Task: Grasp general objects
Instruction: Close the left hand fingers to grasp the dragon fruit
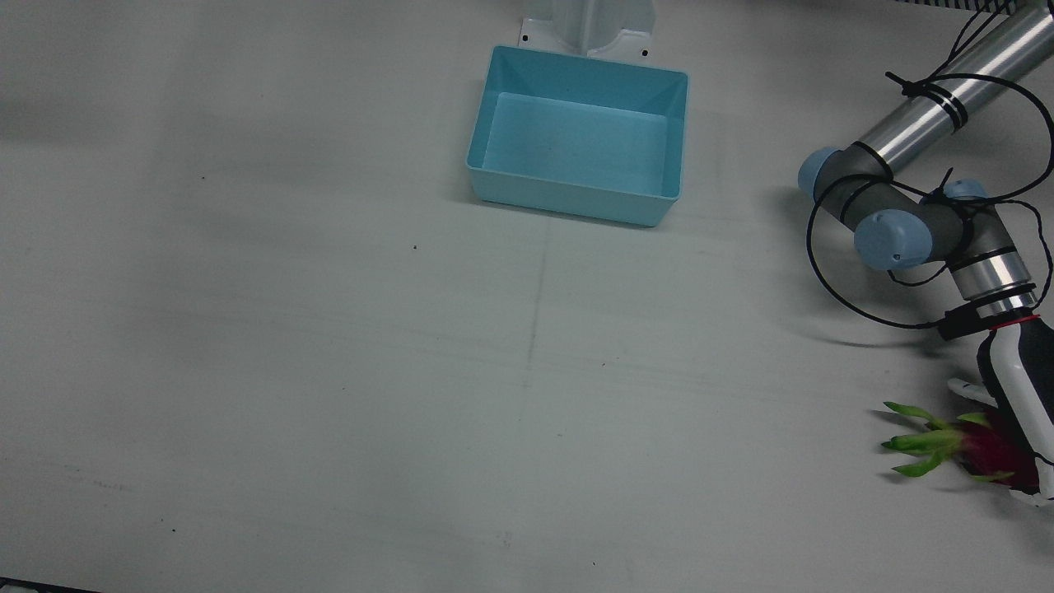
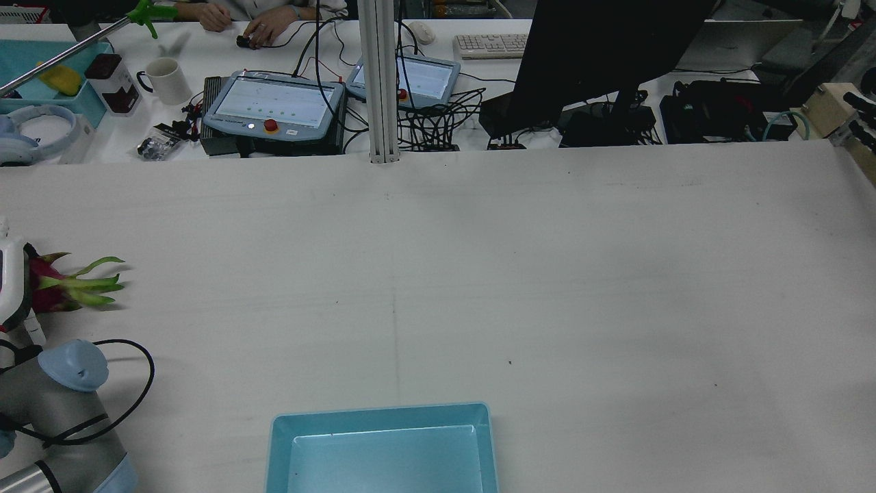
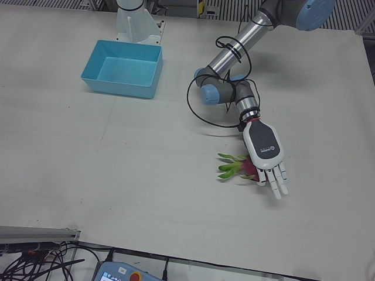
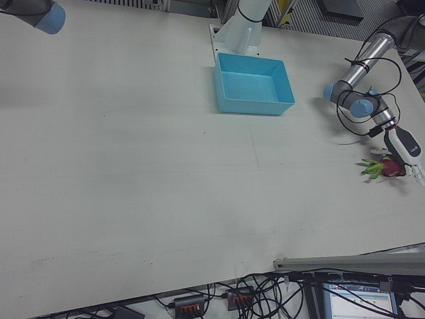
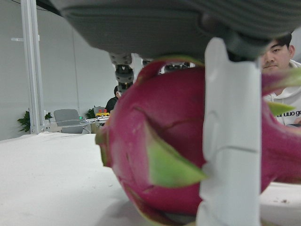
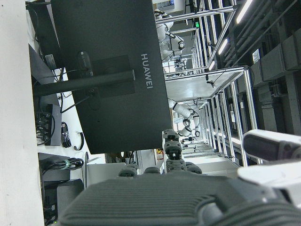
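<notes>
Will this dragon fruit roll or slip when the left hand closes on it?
The magenta, rounded dragon fruit could probably roll sideways on the flat white table. Its skin looks smooth, maybe slippery. The green leafy tips seem bendy, so the left hand should wrap the body.

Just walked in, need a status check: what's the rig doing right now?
The left hand lies over a magenta dragon fruit with green leafy tips on the table on the robot's left. Its fingers stretch out flat past the fruit, while the left hand view shows one white finger down in front of it, so no closed grasp yet. The light blue plastic bin is empty. The right hand holds nothing, up off the white table.
</notes>
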